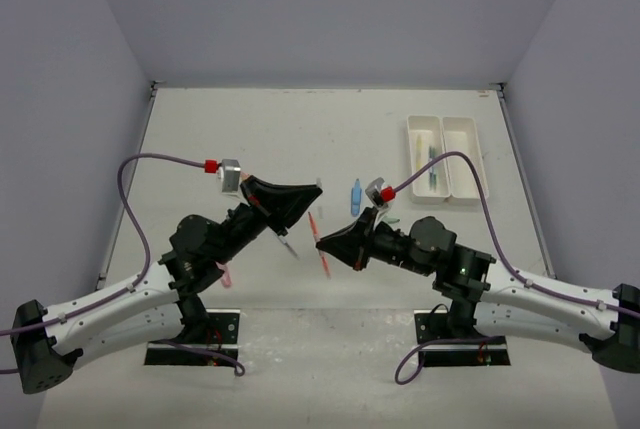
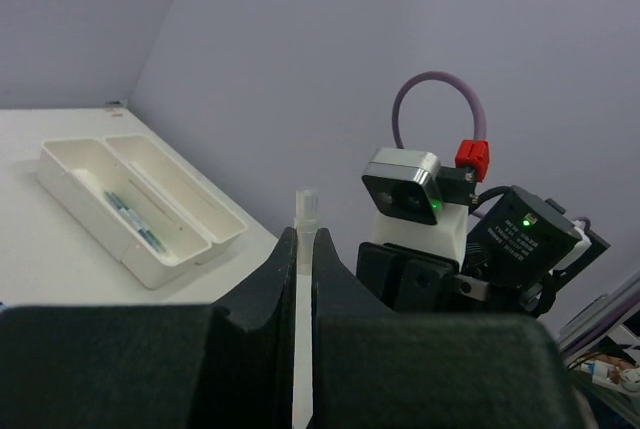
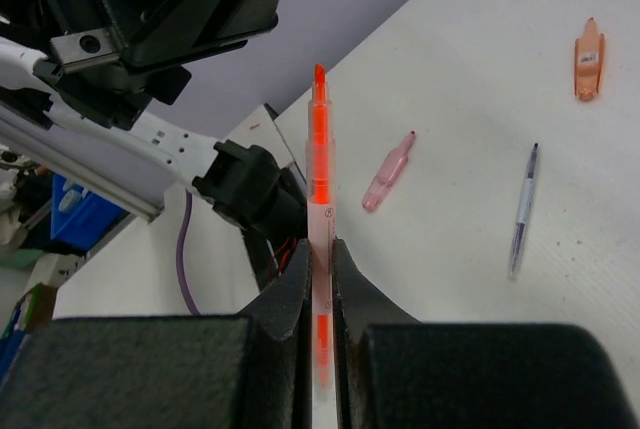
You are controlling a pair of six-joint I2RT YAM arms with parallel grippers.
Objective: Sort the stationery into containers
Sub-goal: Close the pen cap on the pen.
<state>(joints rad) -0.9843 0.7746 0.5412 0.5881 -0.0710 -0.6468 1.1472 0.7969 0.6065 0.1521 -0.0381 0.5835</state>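
Above the middle of the table (image 1: 230, 129), the left arm (image 1: 200, 239) and the right arm (image 1: 440, 249) are facing each other tip to tip. The left jaws are pressing together on a thin clear-white piece (image 2: 305, 211) that is sticking out beyond their tips; whether it is a cap or a slim pen I cannot tell. The right jaws are pinching an orange highlighter (image 3: 318, 164) around its lower half, holding it up off the table with its bare orange tip pointing away from the wrist. From overhead, the highlighter (image 1: 314, 221) is lying slantwise between the two arms. Loose things are lying on the table around them: a blue marker (image 1: 355, 196) just far of the right arm's wrist, a grey pen (image 3: 522, 211), a pink marker (image 3: 388, 159) near the left arm's base, and a short orange piece (image 3: 589, 46) well apart from the pen. At the far right, two white trays are sitting side by side, touching along their long walls. The left tray (image 1: 412, 144) is holding a few blue-green pens (image 1: 432, 174), and the right tray (image 1: 462, 149) is sitting against it.
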